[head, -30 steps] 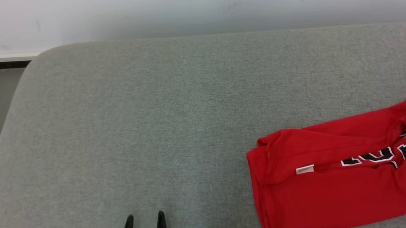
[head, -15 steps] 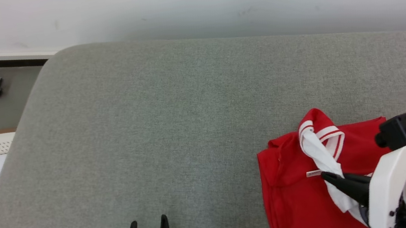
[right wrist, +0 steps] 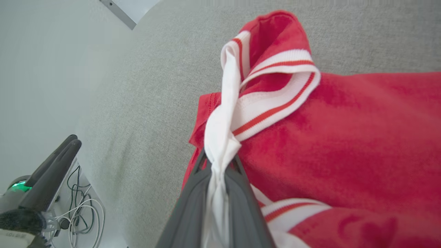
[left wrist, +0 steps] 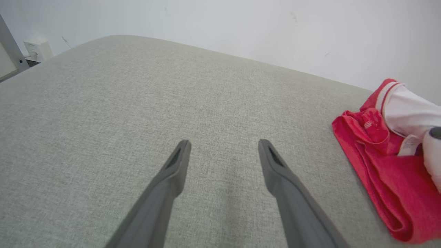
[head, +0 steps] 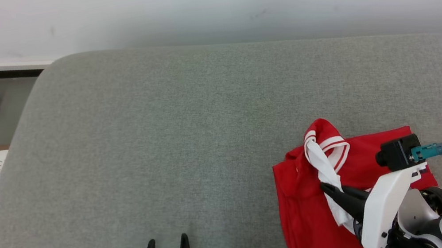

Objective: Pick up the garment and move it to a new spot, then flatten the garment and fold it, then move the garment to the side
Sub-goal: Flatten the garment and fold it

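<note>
Garment [head: 308, 217]: folded red knit shirt, white striped trim [right wrist: 275, 103]; sewn label [left wrist: 408, 146] unreadable.
Right gripper [right wrist: 220, 160]: pinching the trim.
Left gripper [left wrist: 224, 144]: spread, empty.

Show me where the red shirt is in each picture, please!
Head view: the red shirt lies lower right on the grey cushion, with the right claw pinching its white striped band.
Left wrist view: the shirt sits at the far right edge, past the open left claw.
Right wrist view: the shirt is close up, across the middle and right.
Shared landmark: the white striped band, with the grey cushion underneath.
</note>
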`<state>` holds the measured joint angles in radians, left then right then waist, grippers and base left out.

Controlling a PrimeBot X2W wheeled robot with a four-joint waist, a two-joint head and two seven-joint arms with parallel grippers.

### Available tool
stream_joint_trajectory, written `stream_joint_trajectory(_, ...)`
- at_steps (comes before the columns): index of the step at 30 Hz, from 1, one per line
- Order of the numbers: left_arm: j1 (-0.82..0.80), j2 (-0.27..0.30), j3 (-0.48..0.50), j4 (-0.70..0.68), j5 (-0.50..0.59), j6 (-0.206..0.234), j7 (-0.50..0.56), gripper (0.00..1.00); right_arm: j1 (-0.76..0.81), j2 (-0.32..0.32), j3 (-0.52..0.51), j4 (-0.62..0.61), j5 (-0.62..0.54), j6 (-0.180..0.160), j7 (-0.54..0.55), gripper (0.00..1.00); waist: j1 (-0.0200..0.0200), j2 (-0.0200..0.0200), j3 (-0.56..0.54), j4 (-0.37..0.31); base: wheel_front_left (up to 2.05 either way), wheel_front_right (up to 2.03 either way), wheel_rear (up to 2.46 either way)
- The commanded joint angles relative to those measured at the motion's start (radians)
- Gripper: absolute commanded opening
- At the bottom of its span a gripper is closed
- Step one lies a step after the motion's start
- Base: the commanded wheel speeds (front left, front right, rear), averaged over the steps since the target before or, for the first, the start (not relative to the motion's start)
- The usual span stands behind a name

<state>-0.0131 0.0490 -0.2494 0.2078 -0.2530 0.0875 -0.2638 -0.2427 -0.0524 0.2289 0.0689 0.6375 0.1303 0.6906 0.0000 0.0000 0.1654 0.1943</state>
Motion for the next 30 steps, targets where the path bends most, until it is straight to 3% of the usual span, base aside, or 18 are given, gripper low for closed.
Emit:
stream_joint_trajectory(1,0.000,0.003,0.000,0.006,0.000,-0.003,0.000,1.00,-0.017,0.001,0.008,0.024,0.024,0.000,-0.038,0.25,0.0000,0.0000,-0.004,-0.005,0.00,0.00,0.00)
stream_joint_trajectory(2,0.002,0.003,0.001,0.008,0.000,-0.003,0.000,1.00,-0.025,0.002,0.022,0.039,0.043,0.000,-0.066,0.76,0.0000,0.0000,-0.006,-0.008,0.00,0.00,0.00)
stream_joint_trajectory(3,0.004,0.003,0.001,0.011,0.003,-0.005,0.000,1.00,-0.032,0.002,0.035,0.054,0.063,0.000,-0.095,1.00,0.0000,0.0000,-0.008,-0.012,0.00,0.00,0.00)
stream_joint_trajectory(7,0.010,0.003,0.008,0.019,0.019,-0.006,0.000,1.00,-0.044,0.002,0.092,0.080,0.200,0.000,-0.200,1.00,0.0000,0.0000,-0.019,-0.033,0.00,0.00,0.00)
stream_joint_trajectory(12,0.021,0.003,0.031,0.022,0.041,-0.015,0.000,1.00,-0.017,0.001,0.099,0.022,0.309,0.000,-0.341,1.00,0.0000,0.0000,-0.045,-0.067,0.00,0.00,0.00)
stream_joint_trajectory(16,0.038,0.004,0.046,0.014,0.048,-0.020,0.000,1.00,0.050,-0.010,-0.006,-0.090,0.138,0.000,-0.441,1.00,0.0000,0.0000,-0.071,-0.108,0.00,0.00,0.00)
stream_joint_trajectory(21,0.043,0.004,0.059,0.001,0.067,-0.030,0.000,1.00,0.147,-0.093,-0.136,-0.165,-0.036,0.000,-0.528,1.00,0.0000,0.0000,-0.094,-0.141,0.00,0.00,0.00)
stream_joint_trajectory(30,0.069,0.004,0.090,-0.019,0.099,-0.030,0.000,1.00,0.311,-0.177,-0.329,-0.060,-0.216,0.000,-0.787,1.00,0.0000,0.0000,-0.135,-0.168,0.00,0.00,0.00)
